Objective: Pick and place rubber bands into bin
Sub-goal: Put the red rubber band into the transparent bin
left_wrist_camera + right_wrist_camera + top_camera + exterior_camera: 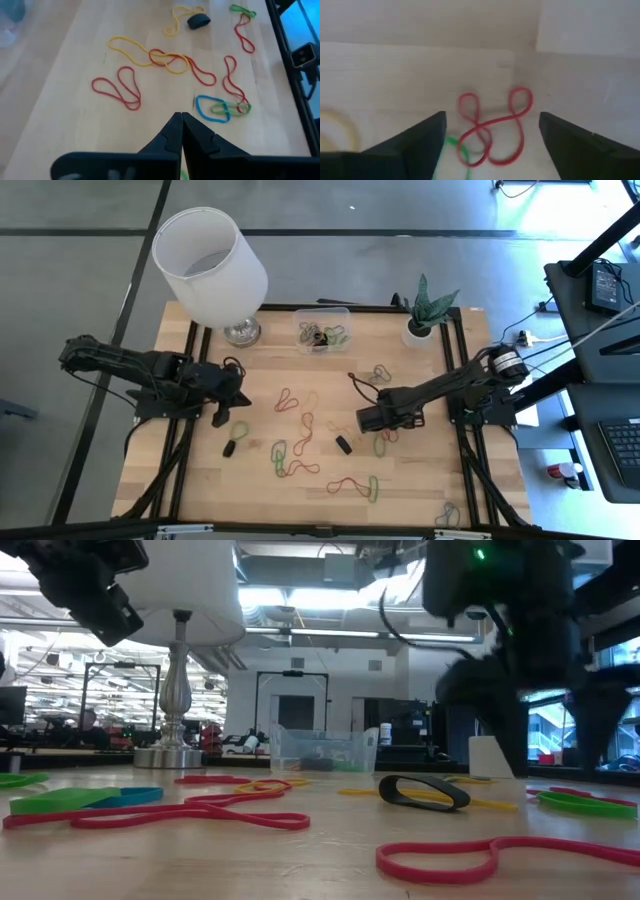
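Rubber bands (305, 435) in red, green, yellow and black lie scattered flat on the wooden table. The clear bin (345, 313) stands at the table's far edge and holds several bands; in the low view the bin (322, 750) shows in the middle distance. My right gripper (492, 145) points down, open, right of the table's middle (368, 420). Its fingers stand on either side of a twisted red band (492, 132), with a green band (456, 149) beside it. My left gripper (180, 132) is shut with nothing in it and hangs above the table's left part (235, 395).
A lamp with a large white shade (210, 265) stands at the far left and a small potted plant (420, 328) at the far right. A black band (423, 792) lies near the middle. Black frame rails (470, 470) run along the table's sides.
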`<move>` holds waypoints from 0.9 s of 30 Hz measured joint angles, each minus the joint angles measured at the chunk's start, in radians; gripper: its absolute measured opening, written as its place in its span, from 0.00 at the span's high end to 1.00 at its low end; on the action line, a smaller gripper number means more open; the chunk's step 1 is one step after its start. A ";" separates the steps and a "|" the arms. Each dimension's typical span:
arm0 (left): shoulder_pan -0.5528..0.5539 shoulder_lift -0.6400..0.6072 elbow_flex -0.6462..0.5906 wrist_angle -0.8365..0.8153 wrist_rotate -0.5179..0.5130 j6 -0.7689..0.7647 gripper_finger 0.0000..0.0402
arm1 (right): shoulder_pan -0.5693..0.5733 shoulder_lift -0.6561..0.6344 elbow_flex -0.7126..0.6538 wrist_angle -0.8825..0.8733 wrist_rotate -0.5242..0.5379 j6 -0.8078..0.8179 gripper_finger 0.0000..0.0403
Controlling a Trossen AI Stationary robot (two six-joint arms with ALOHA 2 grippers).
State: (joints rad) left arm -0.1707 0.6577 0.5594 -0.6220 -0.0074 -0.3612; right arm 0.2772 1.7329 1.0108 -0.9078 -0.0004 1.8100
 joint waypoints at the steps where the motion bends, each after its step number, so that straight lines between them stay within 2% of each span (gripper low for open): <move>1: 0.000 0.000 0.000 -0.003 0.007 -0.004 0.99 | 0.009 0.000 -0.023 0.028 -0.002 0.020 0.18; 5: 0.000 0.000 0.000 -0.012 0.027 -0.010 1.00 | 0.049 -0.009 -0.108 0.157 -0.005 0.098 0.17; 9: 0.000 0.000 0.000 -0.011 0.027 -0.010 0.99 | 0.091 -0.015 -0.147 0.198 0.011 0.181 0.24; 13: 0.000 0.000 0.000 -0.011 0.027 0.006 1.00 | 0.109 -0.008 -0.128 0.167 0.011 0.227 0.42; 22: 0.000 0.000 0.000 -0.011 0.027 0.027 1.00 | 0.112 0.004 -0.066 0.087 -0.022 0.172 0.95; 27: 0.000 0.000 0.000 -0.011 0.025 0.029 0.99 | 0.112 0.006 0.042 -0.044 -0.001 0.119 0.96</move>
State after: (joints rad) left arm -0.1703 0.6579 0.5594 -0.6331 0.0172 -0.3321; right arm 0.3889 1.7386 1.0525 -0.9522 -0.0019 1.9287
